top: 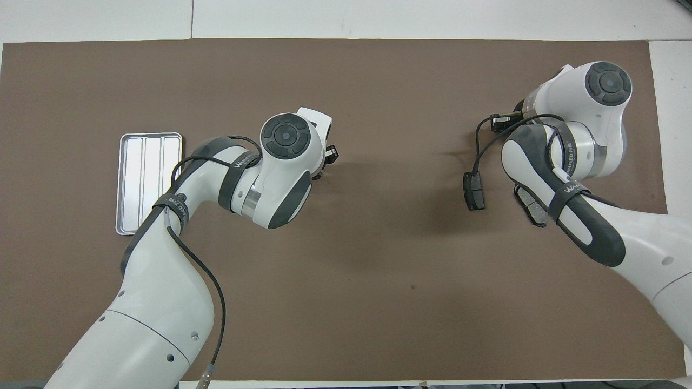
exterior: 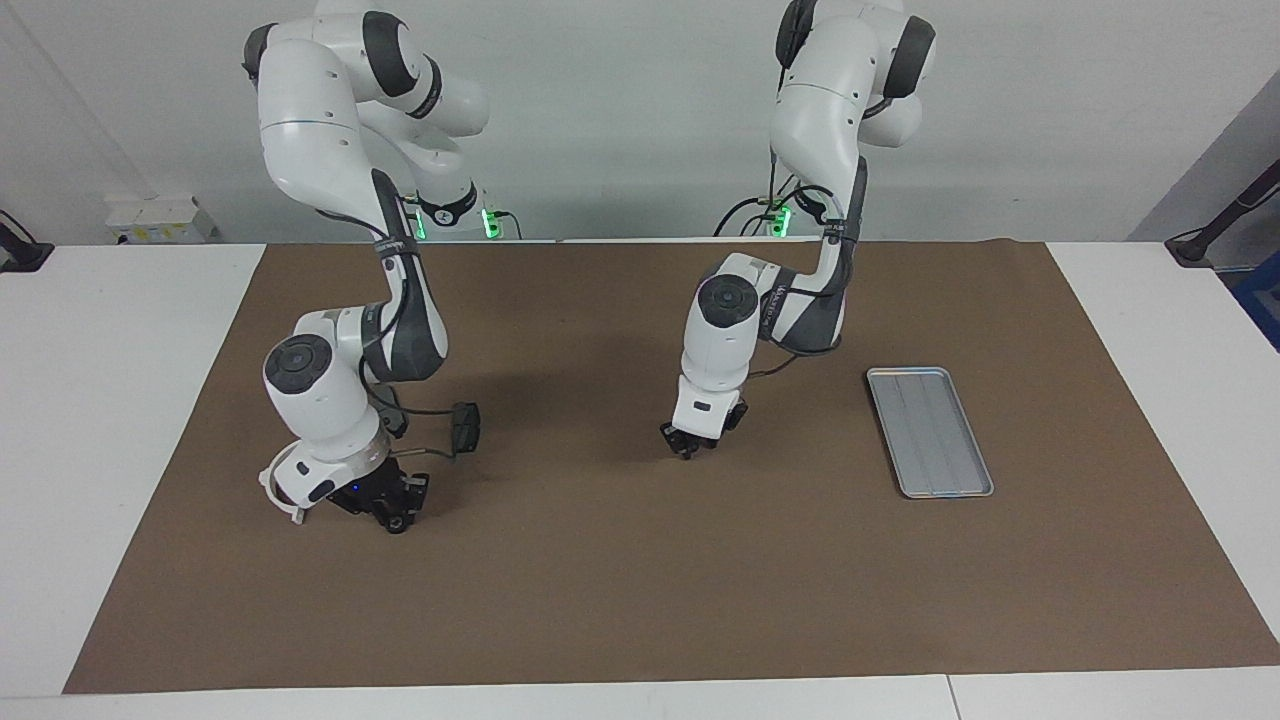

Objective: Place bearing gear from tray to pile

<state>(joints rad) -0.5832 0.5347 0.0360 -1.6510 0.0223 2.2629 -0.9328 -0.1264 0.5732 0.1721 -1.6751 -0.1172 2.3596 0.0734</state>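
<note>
The silver ribbed tray lies on the brown mat toward the left arm's end, with nothing in it. The pile is toward the right arm's end: a white half-ring bracket and two dark plates, one in the open, the other partly under the right arm. My right gripper hangs low at the pile, between the bracket and the plate. My left gripper is low over bare mat mid-table. The bearing gear is hidden.
The brown mat covers most of the white table. A black cable loops from the right arm's wrist down beside the open dark plate.
</note>
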